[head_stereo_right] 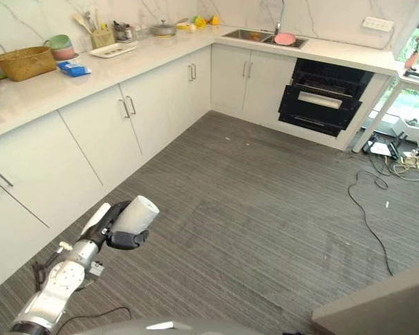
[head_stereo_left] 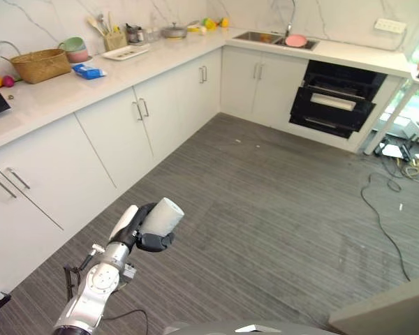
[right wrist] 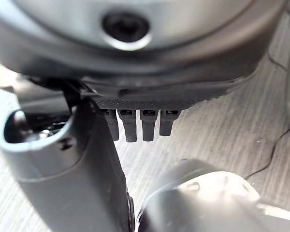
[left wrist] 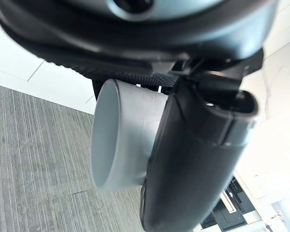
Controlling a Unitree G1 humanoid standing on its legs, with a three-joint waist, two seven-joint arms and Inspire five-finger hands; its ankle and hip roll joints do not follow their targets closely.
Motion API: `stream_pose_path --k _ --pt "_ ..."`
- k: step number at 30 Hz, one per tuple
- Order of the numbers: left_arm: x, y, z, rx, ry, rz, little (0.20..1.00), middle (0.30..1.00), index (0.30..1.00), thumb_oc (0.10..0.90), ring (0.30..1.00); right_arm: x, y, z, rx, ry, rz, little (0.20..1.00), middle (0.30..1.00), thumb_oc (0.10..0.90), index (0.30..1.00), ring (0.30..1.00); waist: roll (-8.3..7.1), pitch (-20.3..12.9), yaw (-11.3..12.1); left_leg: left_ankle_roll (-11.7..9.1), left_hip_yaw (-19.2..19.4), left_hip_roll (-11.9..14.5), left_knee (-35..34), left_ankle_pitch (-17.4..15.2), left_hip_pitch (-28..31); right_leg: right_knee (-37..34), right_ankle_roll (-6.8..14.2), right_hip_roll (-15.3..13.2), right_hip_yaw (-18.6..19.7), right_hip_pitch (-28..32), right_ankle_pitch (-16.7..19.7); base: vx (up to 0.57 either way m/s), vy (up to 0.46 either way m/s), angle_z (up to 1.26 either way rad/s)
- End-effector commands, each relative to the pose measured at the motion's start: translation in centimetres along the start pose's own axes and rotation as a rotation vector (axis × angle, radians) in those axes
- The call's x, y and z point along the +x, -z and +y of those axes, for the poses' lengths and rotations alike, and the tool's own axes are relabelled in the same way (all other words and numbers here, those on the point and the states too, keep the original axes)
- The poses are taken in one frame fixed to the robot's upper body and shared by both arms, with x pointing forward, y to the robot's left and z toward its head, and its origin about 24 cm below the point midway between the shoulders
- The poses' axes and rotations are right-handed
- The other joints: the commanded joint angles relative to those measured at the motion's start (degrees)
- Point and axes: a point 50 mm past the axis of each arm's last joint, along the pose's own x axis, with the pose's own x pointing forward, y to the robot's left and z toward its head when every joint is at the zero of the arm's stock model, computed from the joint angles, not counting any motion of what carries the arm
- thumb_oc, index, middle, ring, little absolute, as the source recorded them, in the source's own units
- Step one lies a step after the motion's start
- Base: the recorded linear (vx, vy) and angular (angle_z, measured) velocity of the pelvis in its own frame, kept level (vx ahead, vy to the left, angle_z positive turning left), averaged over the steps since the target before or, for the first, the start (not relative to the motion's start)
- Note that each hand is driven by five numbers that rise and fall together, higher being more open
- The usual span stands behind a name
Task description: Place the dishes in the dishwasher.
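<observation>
left hand [head_stereo_left: 141,227] is wrapping its dark fingers and thumb around a smooth white cylindrical cup [head_stereo_left: 163,216], carrying it on its side out over the grey striped wood-look floor [head_stereo_left: 265,209], low and near the left-hand cabinets. the left wrist view is showing the cup's open rim [left wrist: 104,140] and plain matte wall pinned between thumb and palm.

right hand [right wrist: 135,123] is hanging idle over the floor, its fingers reading as short and relaxed, nothing between them.

progress, judging by the layout: one cup is in hand and in transit, not yet loaded. the black open-fronted dishwasher [head_stereo_left: 335,103] with its pale pulled-out rack is sitting in the far run of cabinets, well apart from the cup, so the walk across and the placing are both left to do. more dishes are waiting on the plain white countertop: stacked green and pink bowls [head_stereo_left: 75,49], a white oblong tray [head_stereo_left: 126,51], a lidded metal pot [head_stereo_left: 174,31], and a pink round plate [head_stereo_left: 295,40] at the steel sink.

a woven wicker basket [head_stereo_left: 40,65] and a blue packet [head_stereo_left: 89,70] are also lying on the countertop. cabinet fronts are flat white with slim metal handles.
</observation>
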Motion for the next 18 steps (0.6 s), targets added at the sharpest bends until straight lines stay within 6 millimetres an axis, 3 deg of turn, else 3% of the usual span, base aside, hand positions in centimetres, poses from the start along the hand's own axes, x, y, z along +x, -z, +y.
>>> stream_pose_path --k 1,4,6,9,11,12,14,18 --pt "0.6 -5.7 2.5 0.012 -0.065 -0.285 0.3 0.3 0.3 0.4 0.3 -0.1 -4.3 0.9 0.019 -0.007 -0.135 0.9 0.9 0.8 0.9 0.9 -2.38 -0.51 1.77 -0.22 0.37 1.15 0.7 -2.98 -2.03 -9.18 3.91 1.93 9.95 -4.91 9.58 0.03 -0.018 0.05" --pt "0.6 -6.4 2.9 0.0 -0.074 -0.31 0.3 0.3 0.3 0.4 0.3 -0.2 -5.6 0.8 0.058 0.006 -0.163 0.9 0.9 0.8 0.9 0.9 -2.32 -0.28 2.19 -0.68 -0.94 1.74 1.72 -3.17 -1.89 -13.96 4.08 3.48 14.25 -6.11 11.06 0.11 -0.064 0.1" --pt "0.4 -6.5 2.9 -0.017 -0.063 -0.317 0.3 0.3 0.3 0.4 0.3 -0.3 -6.0 0.6 0.059 0.026 -0.158 0.9 0.9 0.8 0.9 0.9 -3.14 -1.67 3.86 -1.14 -1.23 1.78 1.82 -3.94 -1.81 -20.63 2.65 5.71 12.38 -2.06 7.9 0.18 -0.119 0.19" --pt "0.3 -6.4 2.8 -0.03 -0.055 -0.314 0.3 0.3 0.3 0.4 0.3 -0.3 -5.8 0.0 0.06 0.042 -0.144 0.9 0.9 0.8 0.9 0.9 -3.01 -2.41 4.36 -1.54 -1.47 2.11 1.56 -3.94 -1.44 -23.11 2.51 6.73 11.18 -0.37 8.02 0.15 -0.081 0.14" --pt "0.3 -7.0 2.2 -0.086 -0.022 -0.334 0.3 0.3 0.3 0.4 0.3 -0.7 -7.5 -2.1 0.101 0.1 -0.171 0.9 0.9 0.8 0.9 0.9 -2.92 -4.08 6.1 -2.77 -2.14 2.69 0.5 -3.32 -1.54 -27.41 2.15 9.03 9.55 1.93 7.69 0.16 -0.1 0.25" --pt "0.3 -7.0 2.2 -0.087 -0.021 -0.336 0.3 0.3 0.3 0.4 0.3 -0.8 -7.6 -2.2 0.103 0.101 -0.171 0.9 0.9 0.8 0.9 0.9 -2.86 -4.1 6.12 -2.83 -2.2 2.76 0.45 -3.26 -1.59 -27.58 2.09 9.16 9.47 1.97 7.75 0.02 -0.081 0.21" --pt "1.0 -6.8 2.4 -0.082 -0.108 -0.323 0.3 0.3 0.3 0.4 0.3 -0.4 -6.9 2.1 -0.086 -0.019 -0.234 0.9 0.9 0.8 0.9 0.9 -3.15 -3.96 3.37 -3.74 -1.0 4.07 -1.5 -2.02 -1.47 -29.92 1.52 10.45 10.85 1.6 8.24 -0.03 -0.11 0.1" --pt "1.1 -6.7 3.5 -0.047 -0.137 -0.312 0.3 0.3 0.3 0.4 0.3 -0.6 -7.9 2.3 -0.097 -0.03 -0.28 0.9 0.9 0.8 0.9 0.9 -2.97 -4.49 2.1 -4.5 0.39 4.85 -3.78 -0.83 -0.71 -32.62 1.41 11.43 11.17 2.23 8.97 0.01 -0.071 -0.24"
